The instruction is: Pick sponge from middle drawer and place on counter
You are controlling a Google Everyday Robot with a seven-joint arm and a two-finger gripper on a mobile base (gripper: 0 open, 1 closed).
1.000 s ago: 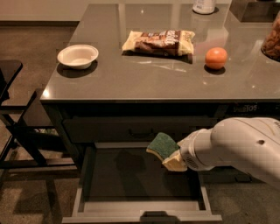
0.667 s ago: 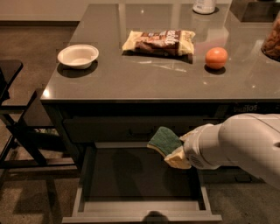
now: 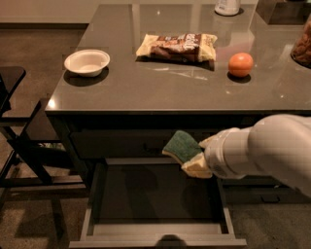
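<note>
1. Dark grey and pulled wide open, the middle drawer (image 3: 146, 194) is nearest, its flat front panel at the near edge. Its lighter grey walls frame a bare, shadowed floor.
2. Above the far right part of the drawer hangs the sponge (image 3: 181, 145), lifted clear of the drawer floor and below the level of the worktop. It is a small rectangular pad, with a dark green scouring face turned up and to the left and a strip of yellow foam showing along its lower edge. It sits tilted, its left corner free in the air.
3. The gripper (image 3: 195, 155) is clenched on the sponge's right end, with pale cream fingers (image 3: 197, 167) pressing it from either side. The thick white arm (image 3: 262, 148) reaches in from the right.
4. Behind them is the dark cabinet front (image 3: 121, 143), in deep shadow under the slab's thin edge.
5. The counter (image 3: 160, 87) is a glossy grey-brown stone top.
6. On its near left stands a white bowl (image 3: 87, 62), and on its right an orange (image 3: 241, 64).
7. Farther back, between the two, lies a brown-and-yellow snack bag (image 3: 177, 46).
8. At the far edge stands a white container (image 3: 227, 6), cut off by the frame.
</note>
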